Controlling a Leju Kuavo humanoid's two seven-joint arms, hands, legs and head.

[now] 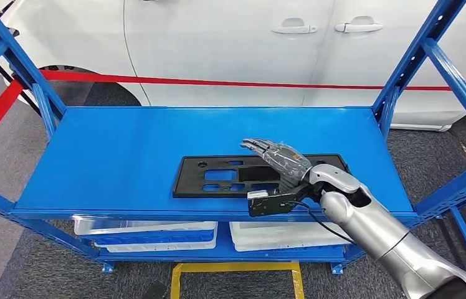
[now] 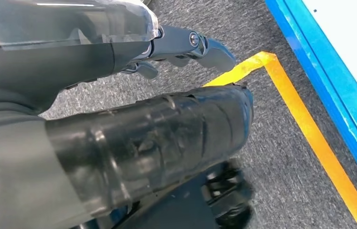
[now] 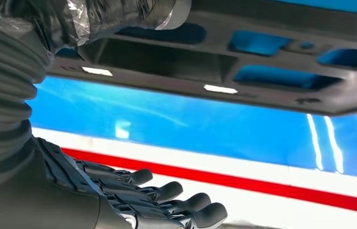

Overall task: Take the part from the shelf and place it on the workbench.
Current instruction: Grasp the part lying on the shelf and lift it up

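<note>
Part [image 1: 230, 176]: flat black panel lying on the blue shelf [image 1: 124, 156], not yet lifted
Right robot hand [image 1: 278, 159]: fingers apart and extended over the panel's right portion, nothing grasped
Left robot hand [image 2: 186, 45]: hanging near the floor, holding nothing
Remaining: grasp, lift, carry to bench

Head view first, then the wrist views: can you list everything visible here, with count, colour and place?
Plastic panel: one, black, with cut-outs, flat on the top shelf near its front edge.
Shelf rack: one, blue, in front of the robot.
Trays: at least two, white, on the lower shelf.
Car: one, white, behind the rack.
Barrier tape: red, stretched behind the rack.
Floor marking: yellow, on grey carpet.
Right hand: fingers extended, above the panel's right part.
Left hand: hanging over the floor, holding nothing.
</note>
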